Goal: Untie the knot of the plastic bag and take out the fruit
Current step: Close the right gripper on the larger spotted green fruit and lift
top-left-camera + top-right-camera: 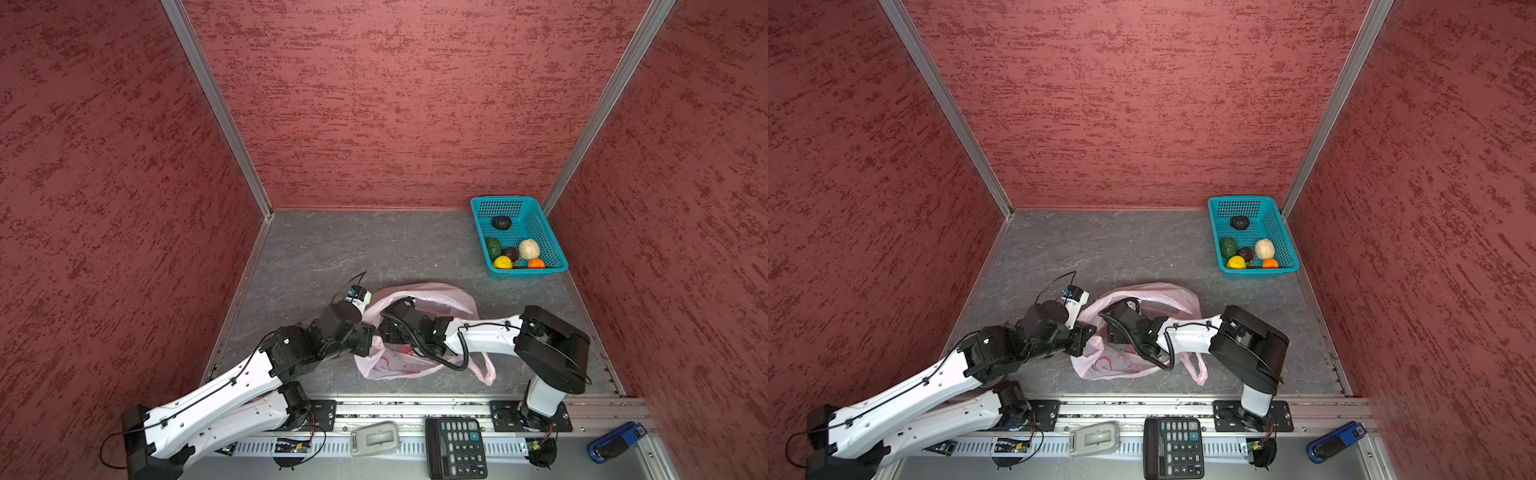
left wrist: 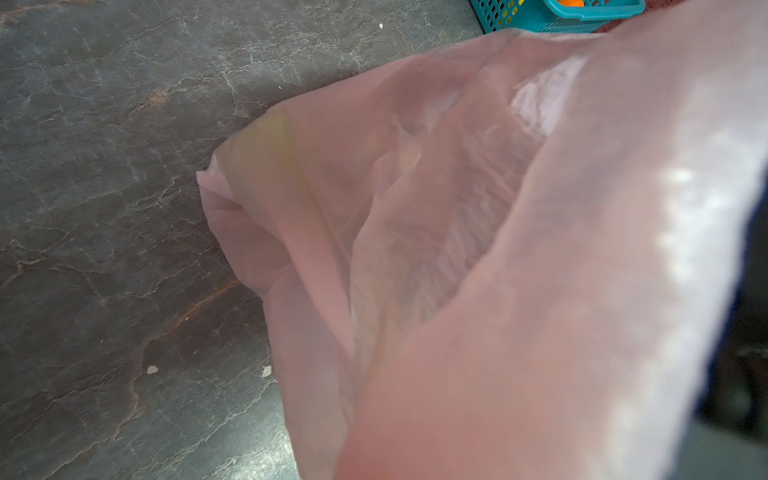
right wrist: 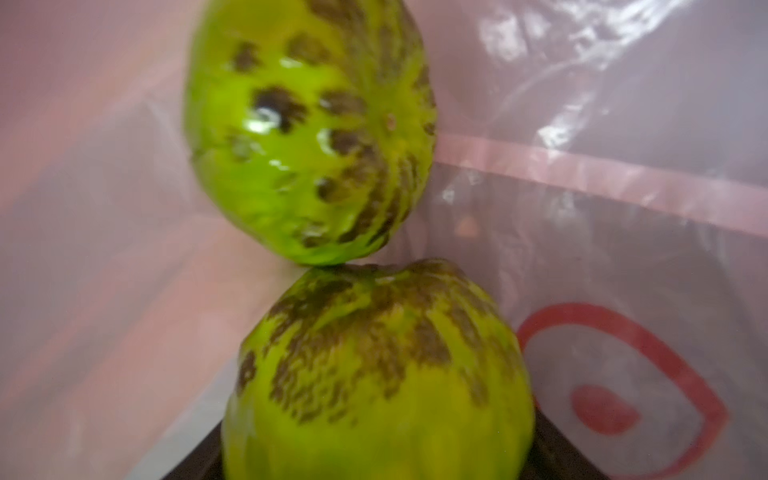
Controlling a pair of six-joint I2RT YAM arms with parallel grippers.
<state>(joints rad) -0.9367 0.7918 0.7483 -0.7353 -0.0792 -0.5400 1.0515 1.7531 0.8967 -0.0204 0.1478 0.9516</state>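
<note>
Right wrist view puts the nearer green fruit (image 3: 378, 374) squarely between the dark jaws of the right gripper (image 1: 401, 308). They stand wide about it; whether they press on it I cannot tell. Just ahead, touching it, lies the farther green fruit (image 3: 307, 133), and both are deep inside the plastic bag (image 3: 623, 137). No knot shows, and the bag's mouth stands open.

The skin looks glossy and rounded, so a loose or off-centre hold would likely let the piece squirt out during withdrawal. Nudging its neighbour could roll that one further into the bag's corner. Film hangs close on either side of the gripper, so there is little room, and a jaw catching it would drag the whole bag.

Beside the right wrist, nearly touching it, the left gripper (image 1: 371, 336) is closed, apparently pinching the bag's rim to prop the mouth. Should that pinch slip, the opening would collapse onto the arm. The right arm's coiled cable (image 1: 453, 361) lies across the bag and might snag it.

Beyond the bag the table (image 1: 332, 249) is open as far as the basket (image 1: 528, 271), where the other fruit (image 1: 529, 248) sits, hard against the corner walls (image 1: 665, 208).
</note>
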